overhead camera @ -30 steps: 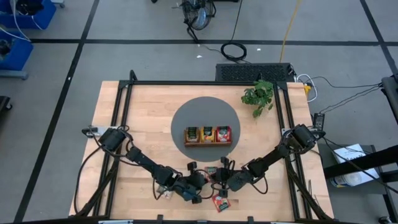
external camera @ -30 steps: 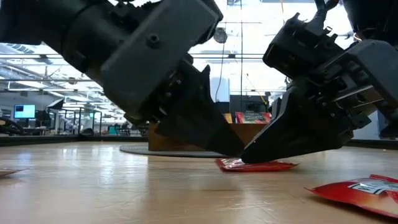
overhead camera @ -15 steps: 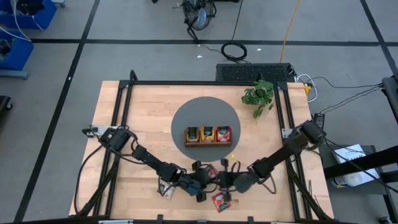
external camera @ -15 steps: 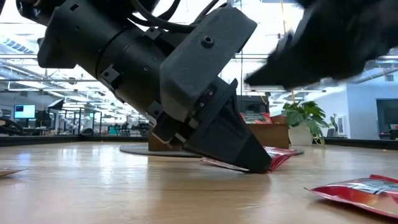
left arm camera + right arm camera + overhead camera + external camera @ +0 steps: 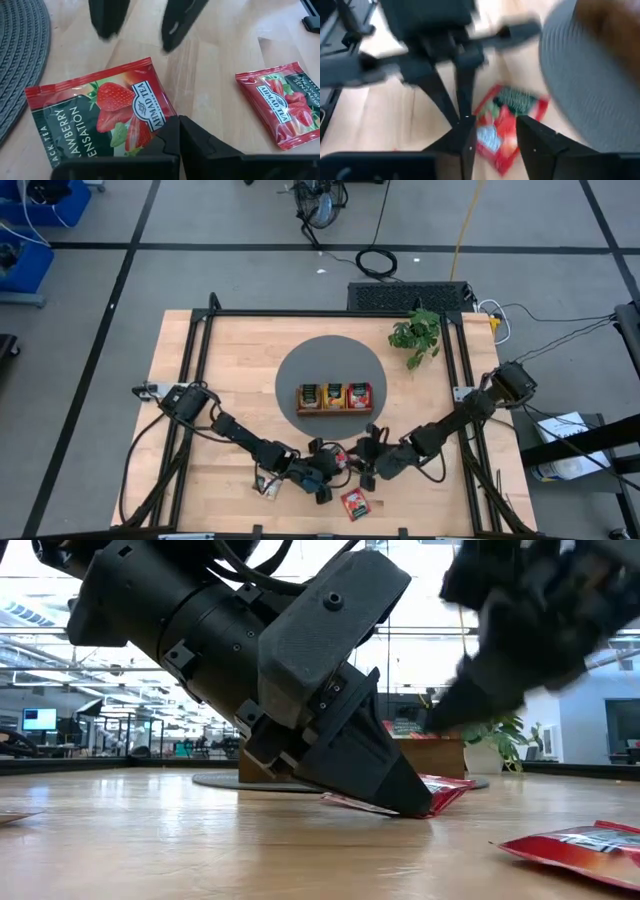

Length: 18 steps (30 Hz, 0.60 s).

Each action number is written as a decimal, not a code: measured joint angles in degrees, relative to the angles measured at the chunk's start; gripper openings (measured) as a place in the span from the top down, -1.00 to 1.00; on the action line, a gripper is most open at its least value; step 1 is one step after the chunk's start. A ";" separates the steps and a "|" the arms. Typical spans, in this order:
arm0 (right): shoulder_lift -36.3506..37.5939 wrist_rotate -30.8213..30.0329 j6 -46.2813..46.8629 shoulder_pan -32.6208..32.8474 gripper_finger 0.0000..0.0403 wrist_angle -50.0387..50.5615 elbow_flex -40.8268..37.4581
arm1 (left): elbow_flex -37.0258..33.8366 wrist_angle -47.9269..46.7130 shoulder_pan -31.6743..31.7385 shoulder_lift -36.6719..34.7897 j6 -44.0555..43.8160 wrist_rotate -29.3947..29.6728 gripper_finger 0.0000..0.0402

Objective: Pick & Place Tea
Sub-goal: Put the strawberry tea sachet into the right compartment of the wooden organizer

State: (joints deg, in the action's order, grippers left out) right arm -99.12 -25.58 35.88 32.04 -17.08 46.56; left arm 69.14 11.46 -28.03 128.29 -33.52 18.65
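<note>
A red strawberry tea sachet [image 5: 95, 117] lies on the wooden table just in front of the grey round mat [image 5: 330, 355], with my left gripper [image 5: 178, 124] shut at one of its corners. In the low view the sachet [image 5: 450, 788] shows beside the left gripper's tip [image 5: 415, 805]. My right gripper [image 5: 497, 136] hovers open above the same sachet [image 5: 507, 120], touching nothing. A second red sachet [image 5: 280, 110] lies flat nearby, closer to the table's near edge [image 5: 355, 503]. My left gripper pinches the sachet at its edge close to one corner [image 5: 167, 114]; the fingers themselves cover the exact spot. The fingers slant down from the table's left side. The sachet's near part rests on the table, and the end past the fingertips [image 5: 462, 784] sits slightly raised.
A brown wooden tray [image 5: 334, 397] with green, orange and red sachets in its compartments stands on the mat. A potted plant [image 5: 415, 332] is at the far right. Another sachet [image 5: 265, 486] lies near the front left. A black frame [image 5: 200, 350] borders the table.
My right gripper has lifted off the red sachet and drawn up and back toward the table's right. My left gripper has sunk and tipped down onto the sachet. The sachet lay flat before; its end past the left fingertips now stands a little raised.
</note>
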 joint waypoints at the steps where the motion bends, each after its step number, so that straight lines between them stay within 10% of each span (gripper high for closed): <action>1: -0.08 1.72 2.20 -0.70 0.32 0.24 -0.89 | 0.00 -0.02 -0.02 0.00 0.04 0.00 0.97; 18: -1.68 15.31 14.46 -7.39 0.08 -15.79 -10.44 | 0.00 -0.39 -0.28 -0.02 1.33 -0.37 0.98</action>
State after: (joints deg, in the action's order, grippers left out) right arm -100.80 -10.28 50.34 24.64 -32.87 36.12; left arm 69.14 11.08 -28.32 128.27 -32.18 18.28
